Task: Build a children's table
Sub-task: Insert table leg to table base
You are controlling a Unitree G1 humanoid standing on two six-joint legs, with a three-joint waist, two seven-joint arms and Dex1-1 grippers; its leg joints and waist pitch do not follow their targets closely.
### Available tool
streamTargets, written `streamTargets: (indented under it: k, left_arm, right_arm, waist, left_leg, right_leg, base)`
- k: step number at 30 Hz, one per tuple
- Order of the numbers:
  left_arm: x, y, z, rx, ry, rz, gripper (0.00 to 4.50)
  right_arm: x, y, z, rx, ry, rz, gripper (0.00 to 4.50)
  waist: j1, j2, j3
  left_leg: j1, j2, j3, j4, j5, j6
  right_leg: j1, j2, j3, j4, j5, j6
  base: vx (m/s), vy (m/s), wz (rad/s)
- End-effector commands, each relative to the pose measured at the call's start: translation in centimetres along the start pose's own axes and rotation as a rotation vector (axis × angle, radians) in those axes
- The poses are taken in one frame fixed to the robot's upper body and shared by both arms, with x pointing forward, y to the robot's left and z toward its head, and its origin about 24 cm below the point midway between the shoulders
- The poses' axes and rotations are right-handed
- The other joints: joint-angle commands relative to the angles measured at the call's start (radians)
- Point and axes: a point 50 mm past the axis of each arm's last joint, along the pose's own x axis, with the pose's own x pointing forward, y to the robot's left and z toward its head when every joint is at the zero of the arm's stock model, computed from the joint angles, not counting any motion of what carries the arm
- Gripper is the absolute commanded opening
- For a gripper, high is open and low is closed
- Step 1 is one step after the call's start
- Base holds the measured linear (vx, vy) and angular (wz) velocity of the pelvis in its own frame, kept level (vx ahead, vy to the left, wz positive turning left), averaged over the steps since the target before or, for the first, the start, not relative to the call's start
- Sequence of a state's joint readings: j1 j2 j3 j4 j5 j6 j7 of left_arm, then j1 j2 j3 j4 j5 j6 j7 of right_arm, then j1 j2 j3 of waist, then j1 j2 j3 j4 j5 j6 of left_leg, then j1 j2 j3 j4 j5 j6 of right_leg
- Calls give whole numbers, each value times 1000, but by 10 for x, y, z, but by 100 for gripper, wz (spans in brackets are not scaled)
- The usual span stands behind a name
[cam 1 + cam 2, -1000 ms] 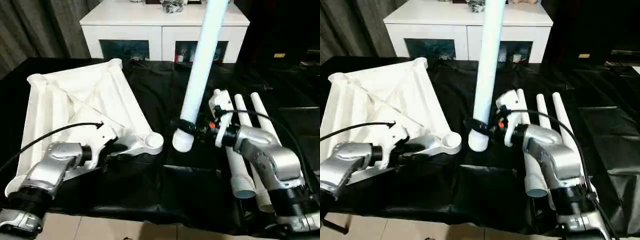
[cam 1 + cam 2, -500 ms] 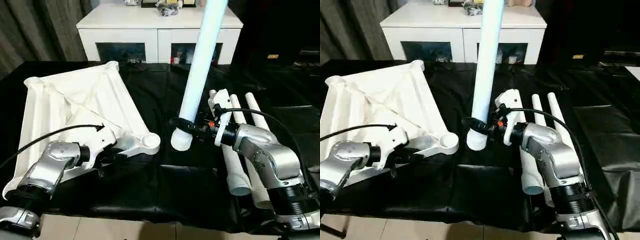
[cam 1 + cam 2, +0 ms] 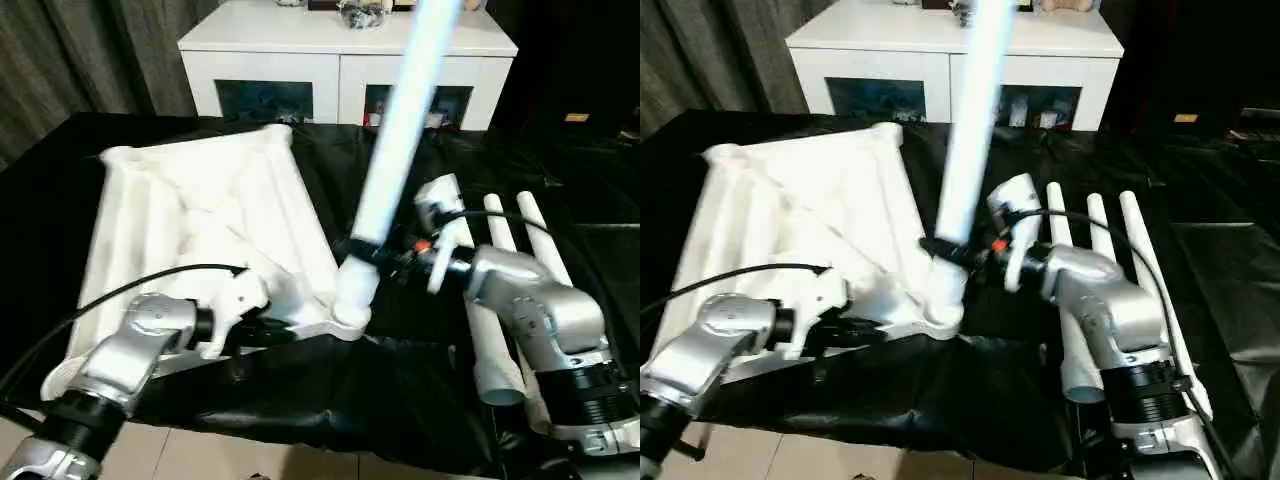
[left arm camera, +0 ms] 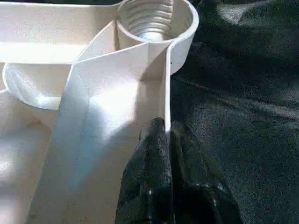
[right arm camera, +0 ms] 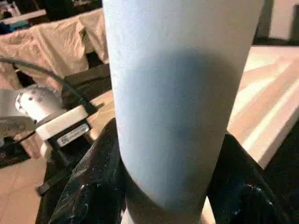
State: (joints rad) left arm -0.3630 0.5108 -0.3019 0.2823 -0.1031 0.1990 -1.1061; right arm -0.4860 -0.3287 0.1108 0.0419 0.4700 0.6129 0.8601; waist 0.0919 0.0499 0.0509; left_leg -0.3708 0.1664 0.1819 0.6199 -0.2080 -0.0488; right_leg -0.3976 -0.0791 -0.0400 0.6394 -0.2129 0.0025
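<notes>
**Operator:** Since a second ago the tabletop has been drawn across to the table leg (image 3: 395, 140) in my right gripper. Back then its ribbed end hung over bare black cloth, clear of the tabletop; now that end sits right over the corner socket (image 4: 156, 21), touching or just entering it. My fingers clamp the leg low down, one on each side, with the tube leaning away towards the white cabinet (image 3: 345, 50).

**Second:** And the left?

**Operator:** My left gripper (image 4: 164, 140) pinches the thin upright rib of the tabletop (image 3: 210, 210) just left of that socket, fingers pressed together on it, steadying the corner. The tabletop lies ribbed side up on the black cloth (image 3: 420, 390). I judge this as the first leg about to be seated.

**Second:** What can't you see?

**Operator:** Whether the threads have engaged: the leg's end hides the socket mouth from the head cameras. The leg's top runs out of frame. Three spare legs (image 3: 500, 290) lie beside my right forearm, partly covered by it.
</notes>
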Motion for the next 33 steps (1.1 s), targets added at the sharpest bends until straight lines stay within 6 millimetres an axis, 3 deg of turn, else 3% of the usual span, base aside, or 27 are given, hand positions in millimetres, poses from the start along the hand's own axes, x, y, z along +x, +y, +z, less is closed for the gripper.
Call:
streamTargets:
  k: [1, 4, 7, 22, 33]
  left_arm:
    - [9, -6, -9, -24, 26, -17, 0]
    - [6, -4, -10, -28, 29, -1, 0]
    - [4, -2, -10, -32, 31, 15, 0]
    - [2, -1, -10, -47, 15, 9, 0]
    - [-1, 4, -9, -47, 4, 53, 0]
  right_arm:
    - [3, 4, 0, -15, 31, 27, 184]
    - [4, 4, -2, -9, 44, 33, 184]
    - [5, 0, -8, -4, 67, 19, 184]
    - [18, -20, -32, 130, 22, -65, 184]
    - [8, -20, -47, 122, -30, -104, 184]
  waist:
    - [-7, -21, -56]
    - [-7, -20, -55]
    - [-9, -22, -56]
    - [-15, -18, -57]
    - [-14, -16, -52]
  left_leg:
    - [15, 58, -20, -88, -184, 0]
    - [17, 60, -21, -91, -201, -10]
    - [13, 58, -23, -92, -191, -11]
    - [13, 58, -23, -92, -203, -12]
    - [14, 61, -25, -99, -246, -17]
  right_leg:
    - [36, -68, 48, -86, -212, -212]
    - [32, -69, 49, -90, -257, -194]
    - [34, -68, 48, -87, -240, -192]
    - [33, -68, 48, -87, -226, -215]
    - [31, -72, 50, -95, -292, -192]
  base:
    - [0, 0, 0]
    - [0, 0, 0]
    - [0, 0, 0]
    - [0, 0, 0]
    - [0, 0, 0]
